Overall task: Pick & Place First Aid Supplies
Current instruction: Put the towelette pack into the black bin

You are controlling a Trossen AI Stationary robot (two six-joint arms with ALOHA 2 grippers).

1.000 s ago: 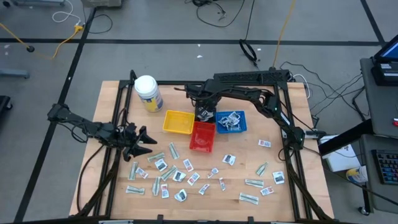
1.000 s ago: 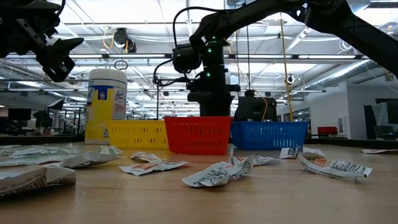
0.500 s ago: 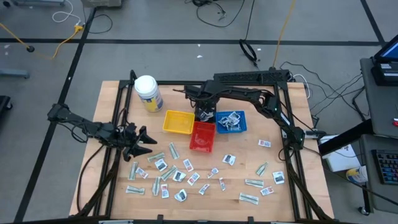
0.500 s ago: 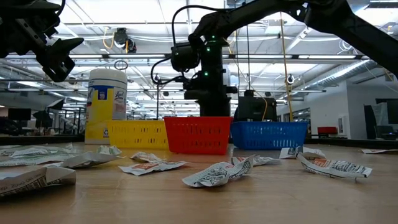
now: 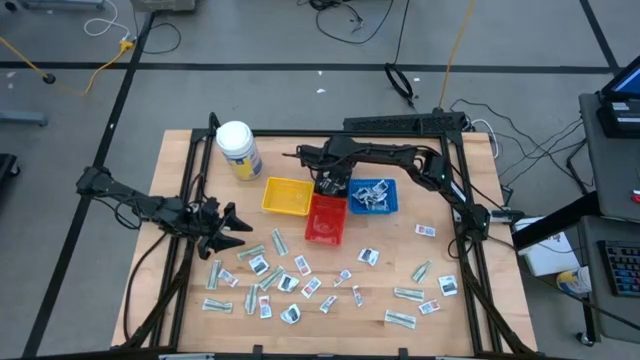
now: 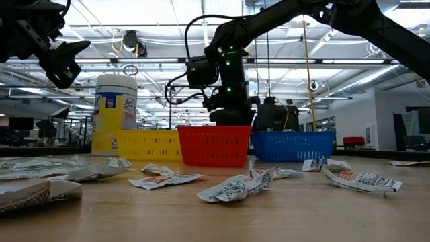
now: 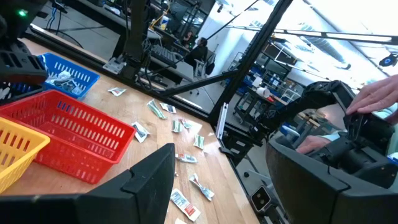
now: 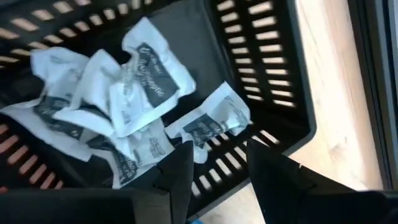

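Many first aid packets (image 5: 300,280) lie flat and scattered on the near half of the wooden table. My right gripper (image 8: 214,171) is open and empty just above a black tray (image 8: 267,74). That tray holds several white packets with dark print (image 8: 134,81). In the high view my right gripper (image 5: 330,183) stands behind the red tray (image 5: 326,220), between the yellow tray (image 5: 287,196) and the blue tray (image 5: 372,195). It covers most of the black tray there. My left gripper (image 5: 230,226) waits open and empty above the table's left side.
A white jar with a yellow label (image 5: 238,150) stands at the far left. The blue tray holds several packets. A black frame (image 5: 455,190) runs along the table's sides. A person's hand (image 7: 379,96) shows beyond the table in the left wrist view.
My right arm has moved down a little above the trays. Its gripper stays over the black tray.
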